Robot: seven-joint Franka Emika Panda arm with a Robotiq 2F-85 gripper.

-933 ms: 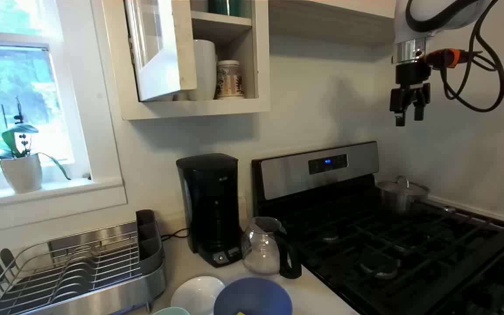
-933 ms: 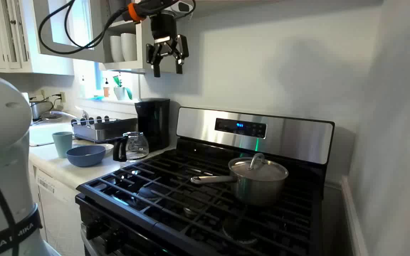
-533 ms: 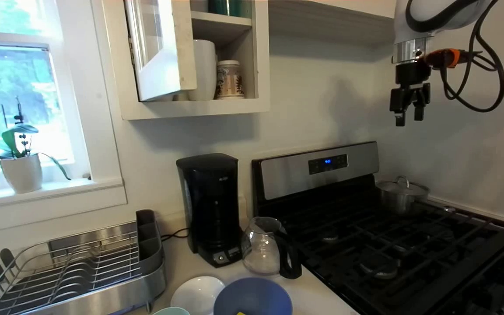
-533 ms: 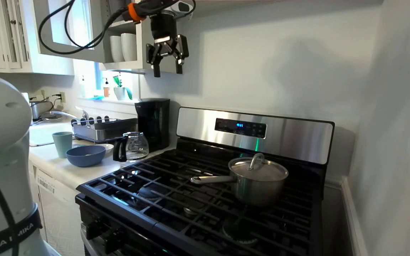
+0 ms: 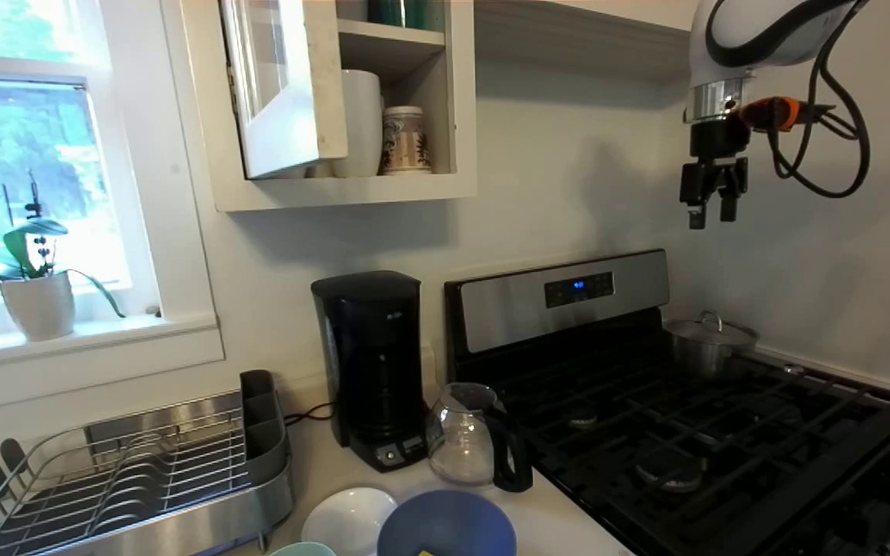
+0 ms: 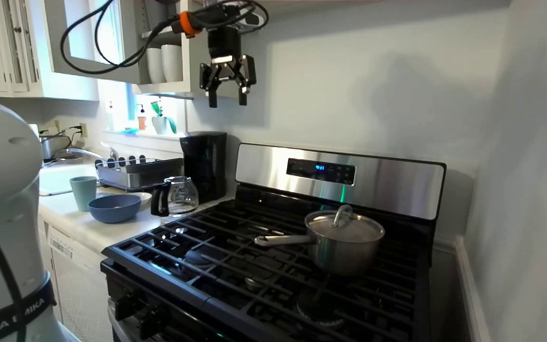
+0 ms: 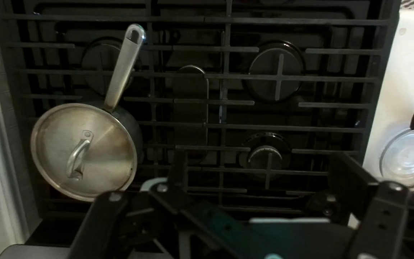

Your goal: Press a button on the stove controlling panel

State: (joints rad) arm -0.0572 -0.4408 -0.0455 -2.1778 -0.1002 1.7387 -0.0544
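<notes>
The stove controlling panel is a silver upright strip (image 5: 503,313) (image 6: 392,185) along the stove's back, with a dark central patch and a blue-lit display (image 5: 579,286) (image 6: 321,167). The stove (image 6: 259,270) has black grates, also seen from above in the wrist view (image 7: 192,101). My gripper (image 5: 713,216) (image 6: 228,101) hangs fingers-down in the air, well above the stove and higher than the panel, touching nothing. Its fingers (image 7: 261,156) are apart and empty. In the wrist view, a grey edge at the bottom left may be the panel; the gripper hides most of that area.
A lidded steel pot (image 6: 347,242) (image 7: 84,151) stands on the grates before the panel. A glass carafe (image 5: 464,440) and a black coffee maker (image 5: 371,363) stand on the counter beside the stove. An open cabinet door (image 5: 283,85) hangs above the counter. A wall (image 6: 530,190) flanks the stove.
My gripper has moved slightly left and down in an exterior view, and slightly right and down in an exterior view from elsewhere. Its fingers stay apart. The other things have not moved.
</notes>
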